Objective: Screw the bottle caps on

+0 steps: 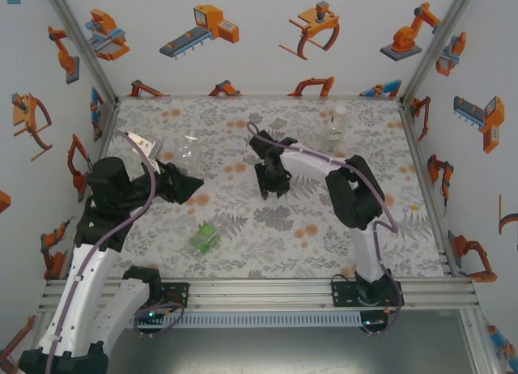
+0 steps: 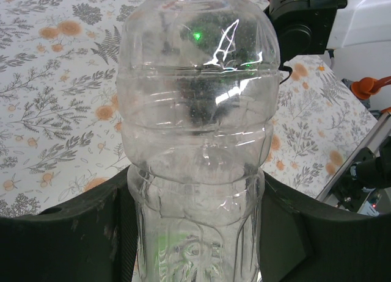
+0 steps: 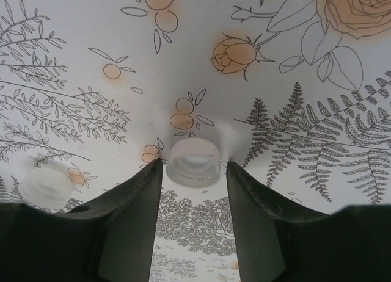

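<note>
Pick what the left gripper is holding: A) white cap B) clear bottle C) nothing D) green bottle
B: in the left wrist view the left gripper clamps a clear bottle between its fingers, while the green bottle lies loose on the table.

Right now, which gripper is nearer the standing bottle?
Right. The right gripper sits in front-left of the standing bottle; the left gripper is much farther left, holding another bottle.

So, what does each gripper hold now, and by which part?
The left gripper clamps a clear bottle around the narrower part of its body. The right gripper straddles a white cap on the table; a grip cannot be told.
</note>
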Controlling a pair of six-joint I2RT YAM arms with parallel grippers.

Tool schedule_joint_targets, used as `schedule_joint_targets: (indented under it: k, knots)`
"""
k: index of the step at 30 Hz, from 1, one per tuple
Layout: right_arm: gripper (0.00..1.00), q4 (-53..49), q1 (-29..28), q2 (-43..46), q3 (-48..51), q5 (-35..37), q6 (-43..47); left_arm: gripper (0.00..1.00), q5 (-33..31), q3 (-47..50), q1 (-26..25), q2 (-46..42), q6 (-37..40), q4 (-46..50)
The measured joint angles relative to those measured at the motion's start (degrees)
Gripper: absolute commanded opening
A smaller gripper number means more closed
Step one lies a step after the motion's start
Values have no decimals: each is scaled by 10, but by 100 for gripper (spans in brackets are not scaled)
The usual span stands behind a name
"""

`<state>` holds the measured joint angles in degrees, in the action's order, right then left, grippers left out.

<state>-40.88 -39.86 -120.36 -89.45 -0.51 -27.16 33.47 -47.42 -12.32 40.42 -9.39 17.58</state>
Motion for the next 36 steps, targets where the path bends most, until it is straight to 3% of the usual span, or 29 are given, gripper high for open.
schedule_joint_targets:
  k: [13, 19, 29, 36]
  knots:
    - [46, 9, 8, 3, 1, -10, -2, 0, 0, 0, 0, 4, 0, 0]
    - [42, 11, 16, 16, 1, -14, -2, 0, 0, 0, 0, 4, 0, 0]
    - [21, 11, 37, 33, 6, -14, 0, 0, 0, 0, 0, 4, 0, 0]
    - [16, 9, 38, 33, 7, -19, 0, 0, 0, 0, 0, 4, 0, 0]
